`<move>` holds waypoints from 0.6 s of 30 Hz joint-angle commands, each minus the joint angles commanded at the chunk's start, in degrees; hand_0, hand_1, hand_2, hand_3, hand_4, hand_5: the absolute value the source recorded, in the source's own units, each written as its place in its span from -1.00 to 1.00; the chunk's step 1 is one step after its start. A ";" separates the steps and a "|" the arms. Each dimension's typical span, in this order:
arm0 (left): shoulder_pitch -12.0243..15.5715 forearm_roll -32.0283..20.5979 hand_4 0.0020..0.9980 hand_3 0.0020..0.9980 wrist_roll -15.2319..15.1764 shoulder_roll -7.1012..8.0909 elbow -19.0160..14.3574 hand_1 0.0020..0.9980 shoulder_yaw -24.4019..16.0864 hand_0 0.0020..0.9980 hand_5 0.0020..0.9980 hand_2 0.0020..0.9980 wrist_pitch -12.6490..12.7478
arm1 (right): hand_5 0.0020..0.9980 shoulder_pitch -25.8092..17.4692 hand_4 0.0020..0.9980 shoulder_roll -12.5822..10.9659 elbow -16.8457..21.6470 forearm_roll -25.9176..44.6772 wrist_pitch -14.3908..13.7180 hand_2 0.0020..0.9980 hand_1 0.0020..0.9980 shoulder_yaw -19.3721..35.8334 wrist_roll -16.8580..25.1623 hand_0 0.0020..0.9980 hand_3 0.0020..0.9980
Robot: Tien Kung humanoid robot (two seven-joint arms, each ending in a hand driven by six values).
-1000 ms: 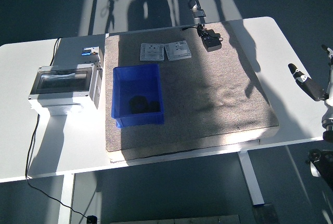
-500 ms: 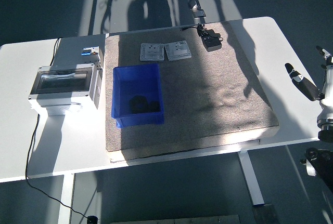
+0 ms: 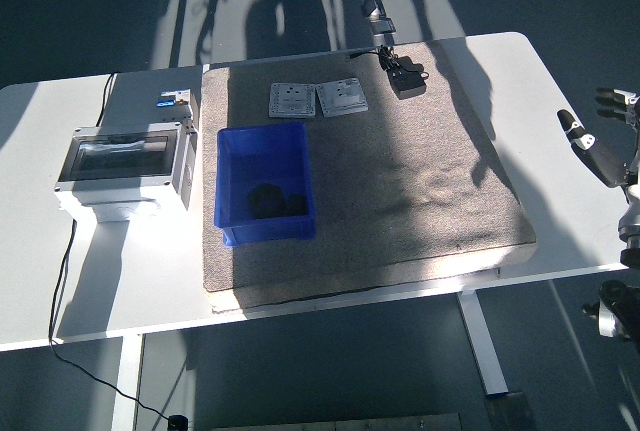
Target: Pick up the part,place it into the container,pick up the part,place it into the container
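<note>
**Parts in the bin, robot hand off to the side**

Nearest on the white worktop point(image 3: 400, 286): front edge of a grey mat point(image 3: 400, 211). Sitting on the mat's left side, a blue bin point(image 3: 265, 183) with two dark parts point(image 3: 272, 201) lying in its near half, touching or just about. Over at the right edge, past the worktop's side, right robot hand point(image 3: 600, 141) hanging in the air, fingers loose and spread, gripping nothing. Left of the mat, a grey box point(image 3: 125, 163) with a clear lid, cable trailing down to the floor. Farther back on the mat, two grey plates point(image 3: 318, 99) side by side, then a black adapter point(image 3: 405, 79) near the far right corner.
</note>
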 joint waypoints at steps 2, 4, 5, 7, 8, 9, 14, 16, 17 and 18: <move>0.01 -0.72 0.72 -0.23 1.43 -0.05 0.00 0.29 0.72 0.31 1.00 0.25 -1.45 | -0.30 0.19 0.43 -0.07 0.05 1.07 0.00 0.05 0.12 -0.20 1.64 0.35 -0.03; -0.03 -2.33 0.72 -0.23 2.58 -0.05 0.00 0.29 1.79 0.31 1.00 0.25 -2.74 | -0.30 0.65 0.43 -0.31 -0.05 1.95 0.00 0.05 0.12 -0.99 2.72 0.35 -0.03; 0.02 -3.02 0.72 -0.23 3.12 -0.10 0.00 0.29 2.17 0.31 1.00 0.25 -3.27 | -0.30 0.94 0.43 -0.40 -0.27 2.62 0.00 0.05 0.12 -1.49 3.27 0.35 -0.03; 0.33 -3.82 0.72 -0.11 4.59 -0.35 0.00 0.33 2.37 0.33 1.00 0.33 -4.45 | -0.32 1.50 0.43 -0.41 -1.11 4.88 0.00 0.01 0.09 -2.57 4.86 0.33 -0.09; 0.55 -4.08 0.72 -0.11 5.38 -0.56 0.00 0.33 2.23 0.33 1.00 0.33 -5.11 | -0.32 1.72 0.43 -0.40 -1.49 5.94 0.00 0.01 0.09 -3.10 5.57 0.33 -0.09; 0.82 -4.25 0.72 -0.11 6.25 -0.84 0.00 0.33 1.89 0.33 1.00 0.33 -6.05 | -0.32 1.97 0.43 -0.43 -1.87 7.15 0.00 0.01 0.09 -3.75 6.30 0.33 -0.09; 1.94 -5.76 0.77 0.10 9.73 -1.52 0.00 0.38 -0.66 0.36 1.00 0.37 -12.10 | -0.29 2.84 0.46 -0.86 -2.80 10.72 0.00 -0.01 0.06 -6.98 7.72 0.33 -0.08; 2.16 -6.33 0.77 0.10 10.70 -1.64 0.00 0.38 -1.41 0.36 1.00 0.37 -14.48 | -0.29 2.95 0.46 -1.04 -3.11 11.64 0.00 -0.01 0.06 -8.15 7.57 0.33 -0.08; 2.24 -6.49 0.77 0.10 11.00 -1.71 0.00 0.38 -1.72 0.36 1.00 0.37 -15.47 | -0.29 2.96 0.46 -1.08 -3.25 11.99 0.00 -0.01 0.06 -8.66 7.42 0.33 -0.08; 2.33 -6.61 1.00 0.29 11.26 -1.80 0.00 0.44 -2.10 0.41 1.00 0.48 -16.39 | -0.26 2.96 0.48 -1.11 -3.36 12.26 0.00 -0.01 0.05 -9.15 7.21 0.31 -0.09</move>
